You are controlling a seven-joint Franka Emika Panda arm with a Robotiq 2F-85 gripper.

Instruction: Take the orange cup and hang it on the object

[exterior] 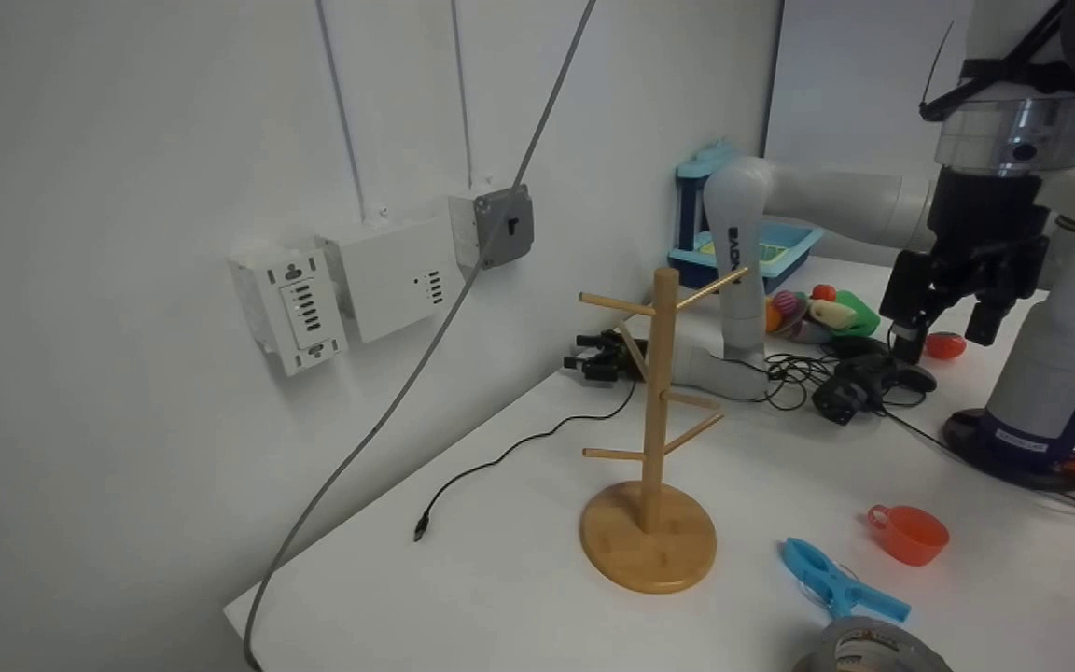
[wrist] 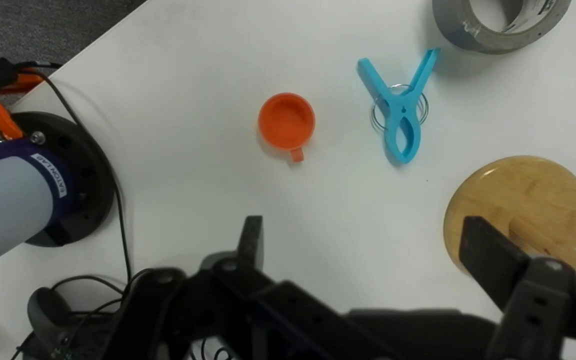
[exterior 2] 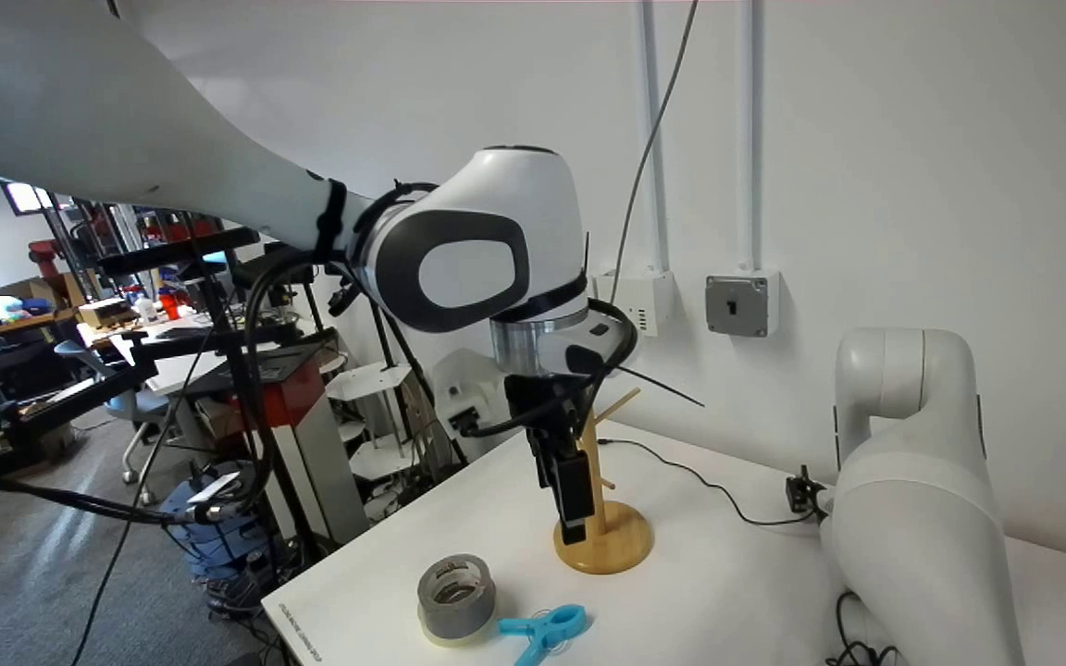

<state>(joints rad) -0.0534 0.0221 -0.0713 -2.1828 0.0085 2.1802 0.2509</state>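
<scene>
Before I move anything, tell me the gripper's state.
Gripper: open, holding nothing; the orange cup sits apart from it.

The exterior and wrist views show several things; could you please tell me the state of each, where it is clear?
Claw: open, holding nothing.
Orange cup: upright, empty, not hung up.
Mug tree: upright, visible pegs bare.
Blue clamp: lying flat, handles spread, tips together.
Gray tape roll: lying down, hole facing up.
Cable plug: lying loose, unplugged.
Wall switch: position too small to tell.
</scene>
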